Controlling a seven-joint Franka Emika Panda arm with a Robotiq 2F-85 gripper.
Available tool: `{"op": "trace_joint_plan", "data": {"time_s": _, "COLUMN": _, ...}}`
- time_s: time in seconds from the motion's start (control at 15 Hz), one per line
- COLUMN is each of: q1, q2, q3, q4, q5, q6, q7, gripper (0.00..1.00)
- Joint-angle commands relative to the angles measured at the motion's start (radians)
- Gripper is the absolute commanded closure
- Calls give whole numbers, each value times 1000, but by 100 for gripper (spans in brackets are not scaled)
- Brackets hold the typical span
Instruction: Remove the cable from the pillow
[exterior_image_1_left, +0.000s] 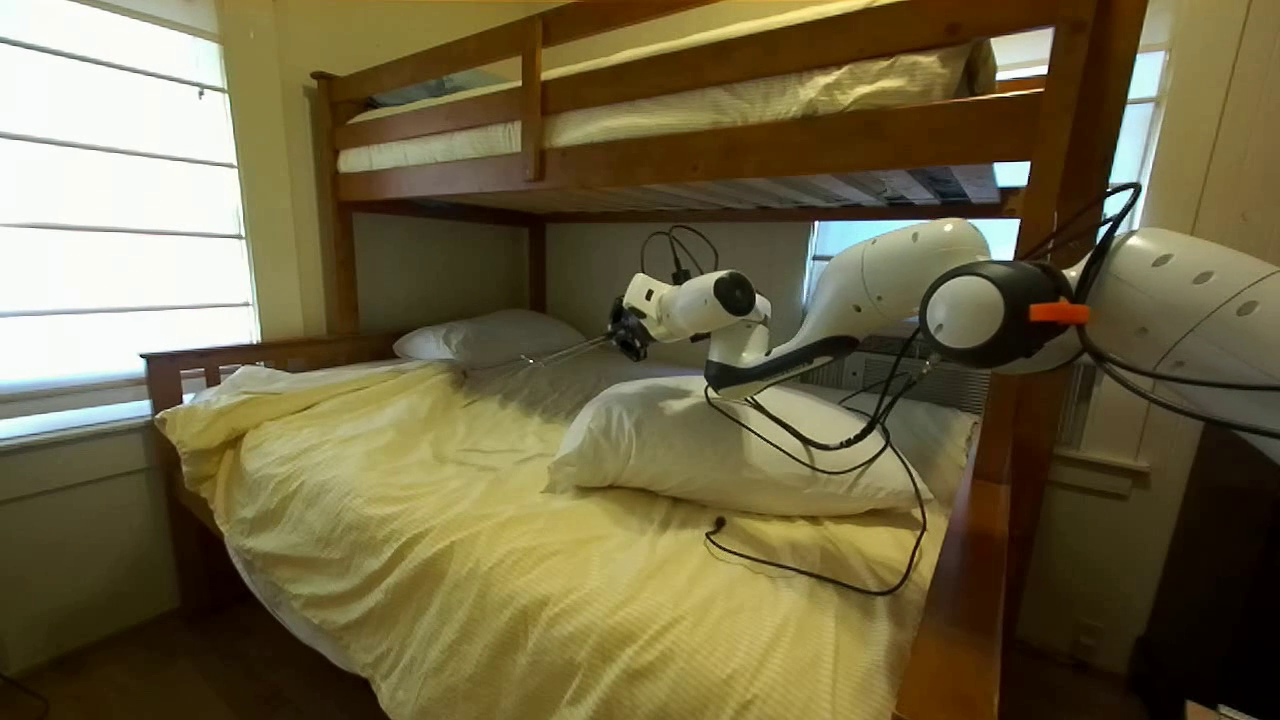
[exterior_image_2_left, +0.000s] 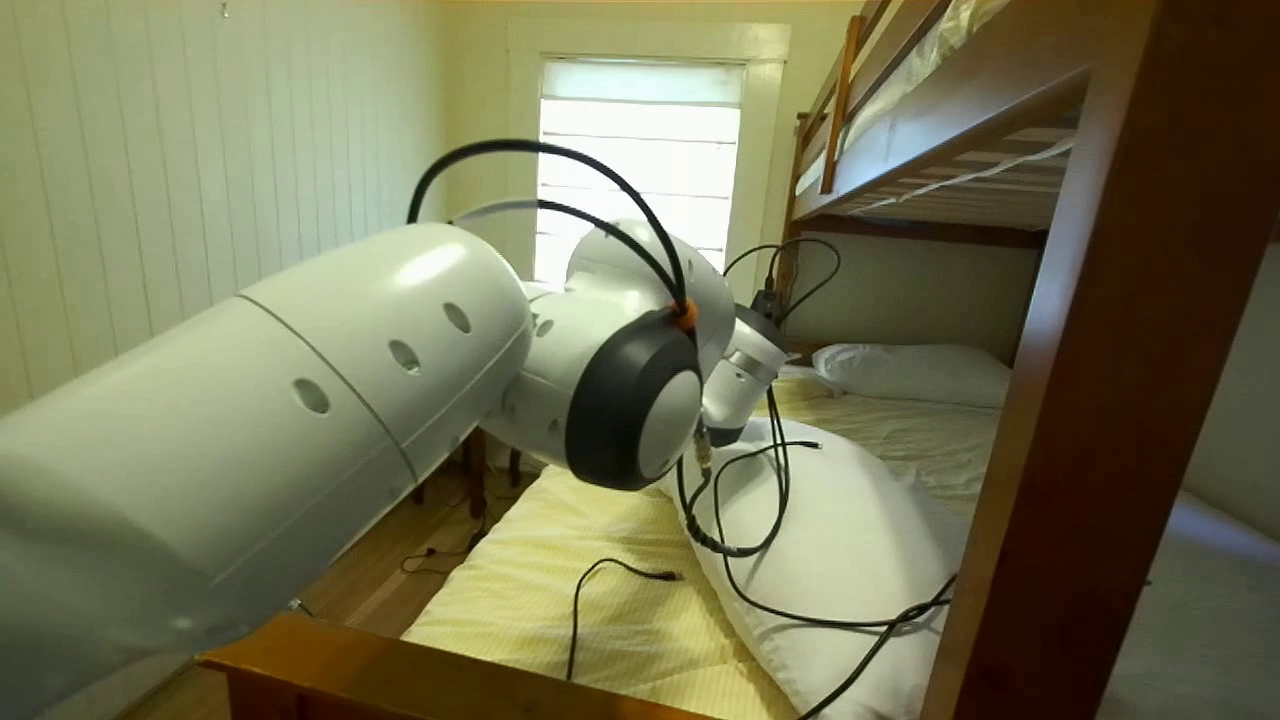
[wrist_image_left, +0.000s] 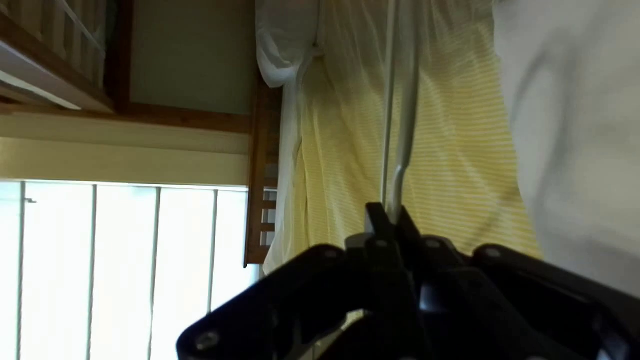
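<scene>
Daylight glaring white at you through a window (exterior_image_1_left: 115, 215) near ten o'clock in an exterior view, dim floor (exterior_image_1_left: 230, 665) at eight, your gripper (wrist_image_left: 391, 215) nearly black in the wrist view, rods (wrist_image_left: 408, 115) blurred at one, soft shadows on the pillow (wrist_image_left: 590, 170) at three

In an exterior view, gripper (exterior_image_1_left: 614, 336) is up over the bed (exterior_image_1_left: 968, 610), thin metal rods (exterior_image_1_left: 572, 350) poking out of it toward the far pillow (exterior_image_1_left: 500, 335), just past the rod tips; top bunk (exterior_image_1_left: 700, 160) is overhead. Near pillow (exterior_image_1_left: 680, 450) sits lower than the gripper, under the arm (exterior_image_1_left: 900, 268), front edge on the yellow blanket (exterior_image_1_left: 480, 560). Black cable (exterior_image_1_left: 880, 593) crosses in front of that pillow, then curves down over the blanket, its plug end (exterior_image_1_left: 719, 523) well below the gripper and apart from it.
</scene>
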Motion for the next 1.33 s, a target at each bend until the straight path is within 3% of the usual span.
{"op": "trace_joint_plan", "data": {"time_s": 0.0, "q1": -44, "q2": 27, "q3": 79, "q4": -22, "q5": 33, "q6": 59, "q7": -171, "gripper": 99}}
{"op": "trace_joint_plan", "data": {"time_s": 0.13, "q1": -65, "q2": 33, "q3": 122, "q4": -36, "q5": 41, "q6": 57, "q7": -254, "gripper": 99}}
{"op": "trace_joint_plan", "data": {"time_s": 0.2, "q1": -74, "q2": 38, "q3": 142, "q4": -37, "q5": 47, "q6": 42, "q7": -290, "gripper": 70}}
{"op": "trace_joint_plan", "data": {"time_s": 0.33, "q1": -92, "q2": 34, "q3": 186, "q4": -54, "q5": 67, "q6": 17, "q7": -370, "gripper": 63}}
{"op": "trace_joint_plan", "data": {"time_s": 0.6, "q1": -145, "q2": -44, "q3": 321, "q4": -185, "q5": 143, "q6": -89, "q7": -482, "gripper": 34}}
{"op": "trace_joint_plan", "data": {"time_s": 0.93, "q1": -235, "q2": -144, "q3": 505, "q4": -326, "q5": 274, "q6": -363, "q7": -616, "gripper": 1}}
{"op": "trace_joint_plan", "data": {"time_s": 1.27, "q1": -370, "q2": -270, "q3": 604, "q4": -470, "q5": 380, "q6": -620, "q7": -679, "gripper": 0}}
